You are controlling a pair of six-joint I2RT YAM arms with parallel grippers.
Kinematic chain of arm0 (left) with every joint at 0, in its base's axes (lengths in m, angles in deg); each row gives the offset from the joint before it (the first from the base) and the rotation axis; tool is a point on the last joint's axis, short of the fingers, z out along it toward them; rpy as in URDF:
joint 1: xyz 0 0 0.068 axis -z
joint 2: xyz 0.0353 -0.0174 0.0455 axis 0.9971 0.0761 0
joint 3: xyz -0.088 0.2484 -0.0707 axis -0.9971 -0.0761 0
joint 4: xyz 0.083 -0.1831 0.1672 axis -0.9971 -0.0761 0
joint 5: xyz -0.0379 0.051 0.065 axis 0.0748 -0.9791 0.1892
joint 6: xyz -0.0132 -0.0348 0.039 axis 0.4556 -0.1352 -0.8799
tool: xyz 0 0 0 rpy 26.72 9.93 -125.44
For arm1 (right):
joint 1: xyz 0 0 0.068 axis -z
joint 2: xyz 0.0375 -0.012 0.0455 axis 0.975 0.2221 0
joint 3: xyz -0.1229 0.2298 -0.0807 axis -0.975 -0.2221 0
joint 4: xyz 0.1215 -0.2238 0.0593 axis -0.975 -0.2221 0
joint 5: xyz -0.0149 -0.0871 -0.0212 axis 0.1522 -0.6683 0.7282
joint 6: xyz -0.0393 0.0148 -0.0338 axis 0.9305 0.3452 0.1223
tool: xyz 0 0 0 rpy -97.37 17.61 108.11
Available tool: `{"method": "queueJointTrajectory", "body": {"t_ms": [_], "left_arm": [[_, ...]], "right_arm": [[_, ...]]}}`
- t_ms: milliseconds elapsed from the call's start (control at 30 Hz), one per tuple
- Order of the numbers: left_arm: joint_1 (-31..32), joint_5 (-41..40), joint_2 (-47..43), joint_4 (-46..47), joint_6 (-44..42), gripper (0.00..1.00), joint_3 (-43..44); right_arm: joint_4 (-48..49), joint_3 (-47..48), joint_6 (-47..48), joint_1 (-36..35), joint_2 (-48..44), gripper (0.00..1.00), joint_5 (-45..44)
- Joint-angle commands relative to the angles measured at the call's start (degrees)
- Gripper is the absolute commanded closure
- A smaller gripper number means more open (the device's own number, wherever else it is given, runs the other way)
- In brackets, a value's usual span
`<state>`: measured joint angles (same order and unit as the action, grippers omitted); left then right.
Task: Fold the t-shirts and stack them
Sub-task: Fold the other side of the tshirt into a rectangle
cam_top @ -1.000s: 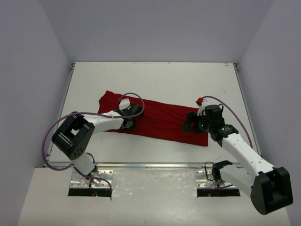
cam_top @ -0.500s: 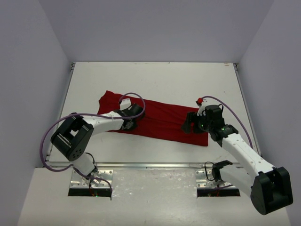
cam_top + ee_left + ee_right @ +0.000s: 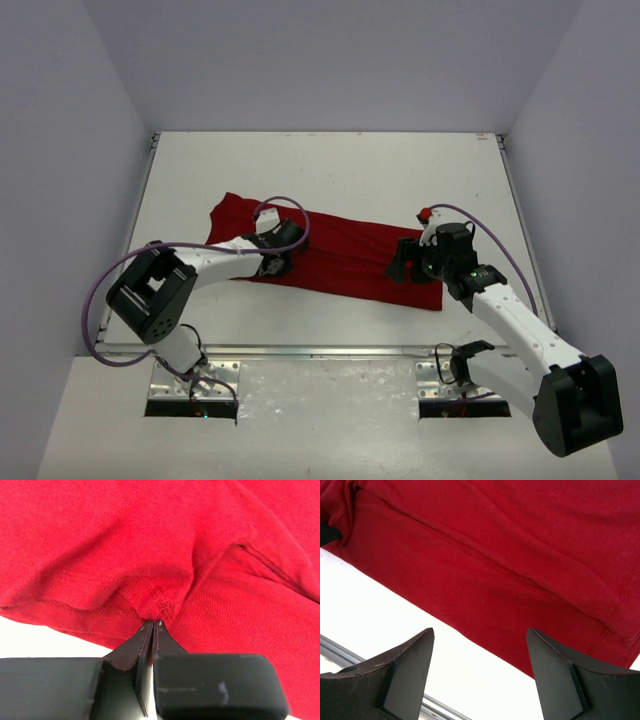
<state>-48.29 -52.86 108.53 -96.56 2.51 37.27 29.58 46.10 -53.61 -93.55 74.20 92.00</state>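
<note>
The dark red t-shirt lies folded into a long band across the white table, from back left to front right. My left gripper is shut on a pinch of the shirt's near hem at its left part, low on the table. My right gripper is open and empty, hovering over the shirt's near right edge, with its fingertips above the cloth.
The white table has raised side rails, and a metal rail runs along its near edge. Grey walls close in on three sides. Purple cables loop over both arms.
The left gripper has shifted very slightly right with the pinched hem. The right arm has not visibly moved.
</note>
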Motion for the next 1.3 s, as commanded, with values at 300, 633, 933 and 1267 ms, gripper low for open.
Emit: {"method": "queueJointTrajectory", "body": {"t_ms": [300,633,933,1267], "left_arm": [[7.9,-3.4,-4.0,-1.0,9.0,1.0,-0.2],[9.7,-3.9,-1.1,-1.8,10.3,0.83,0.3],[9.3,-15.2,-7.9,-15.7,16.5,0.34,3.6],[-2.9,-11.0,-15.4,-27.8,43.1,0.42,-8.6]], "right_arm": [[1.7,-0.1,0.5,-0.2,-0.8,0.25,0.3],[1.7,-0.3,0.5,-0.2,-0.6,0.25,0.6],[-0.5,2.0,-0.4,-0.2,2.4,0.24,-3.0],[-7.6,19.4,-1.1,-0.1,26.9,0.01,-25.1]]}}
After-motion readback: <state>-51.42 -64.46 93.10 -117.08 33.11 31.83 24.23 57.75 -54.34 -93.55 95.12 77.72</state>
